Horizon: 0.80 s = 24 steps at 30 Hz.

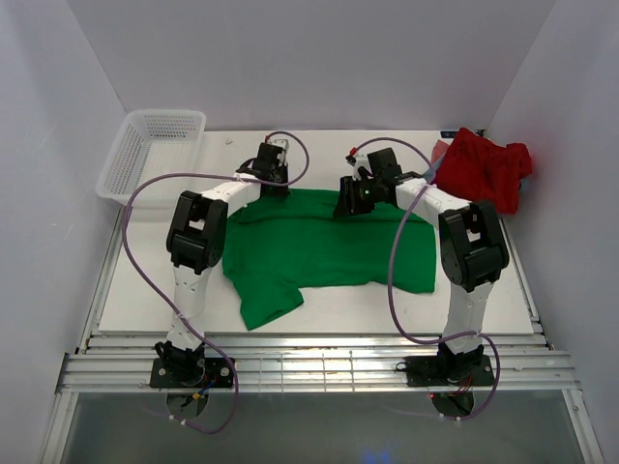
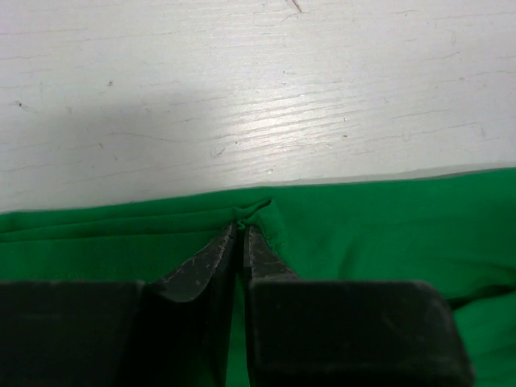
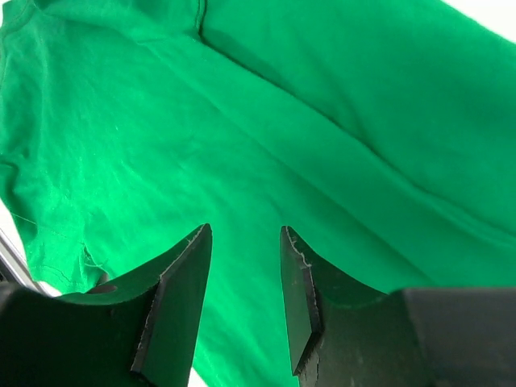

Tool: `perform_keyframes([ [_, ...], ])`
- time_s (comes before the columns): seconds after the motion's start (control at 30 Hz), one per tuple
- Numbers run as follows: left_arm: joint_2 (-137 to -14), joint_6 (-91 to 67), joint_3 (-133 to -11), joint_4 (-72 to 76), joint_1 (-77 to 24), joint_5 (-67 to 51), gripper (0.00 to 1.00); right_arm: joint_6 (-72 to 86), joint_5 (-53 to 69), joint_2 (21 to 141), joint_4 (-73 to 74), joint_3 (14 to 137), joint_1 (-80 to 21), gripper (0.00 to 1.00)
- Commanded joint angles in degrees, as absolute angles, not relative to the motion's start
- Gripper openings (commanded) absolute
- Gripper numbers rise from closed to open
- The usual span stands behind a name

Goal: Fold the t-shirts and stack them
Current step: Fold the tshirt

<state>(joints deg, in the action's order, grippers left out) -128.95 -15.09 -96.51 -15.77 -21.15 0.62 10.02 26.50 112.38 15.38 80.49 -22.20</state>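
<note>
A bright green t-shirt (image 1: 329,246) lies spread across the middle of the white table, one sleeve hanging toward the near edge. My left gripper (image 1: 274,186) is at the shirt's far left edge. In the left wrist view its jaws (image 2: 240,227) are pressed together, pinching a small fold of the green hem (image 2: 387,226). My right gripper (image 1: 350,206) hovers over the far middle of the shirt. Its fingers (image 3: 244,234) stand apart above the green cloth (image 3: 242,121) with nothing between them. A red t-shirt (image 1: 484,169) lies crumpled at the far right corner.
A white mesh basket (image 1: 145,150) stands at the far left corner. White walls close in the table on three sides. A metal rail frame (image 1: 319,362) runs along the near edge by the arm bases.
</note>
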Motion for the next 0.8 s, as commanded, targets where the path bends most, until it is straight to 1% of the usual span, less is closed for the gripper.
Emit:
perform_keyframes([
  [0.0, -122.6, -15.6, -94.0, -15.6, -21.5, 4.2, 0.2, 9.2, 25.8, 109.6, 13.7, 78.3, -22.1, 0.45],
  [0.3, -109.7, -16.7, -85.8, -11.2, -22.7, 8.4, 0.2, 8.1, 25.0, 108.0, 13.8, 74.5, -22.1, 0.45],
  [0.53, -104.6, -19.2, -79.8, -12.7, -24.5, 6.5, 0.2, 8.4, 24.1, 108.5, 14.1, 74.6, -22.1, 0.45],
  [0.77, -101.6, -21.4, -69.4, -12.7, -28.1, 5.0, 0.2, 9.0, 23.3, 109.0, 14.3, 76.1, -22.1, 0.45],
])
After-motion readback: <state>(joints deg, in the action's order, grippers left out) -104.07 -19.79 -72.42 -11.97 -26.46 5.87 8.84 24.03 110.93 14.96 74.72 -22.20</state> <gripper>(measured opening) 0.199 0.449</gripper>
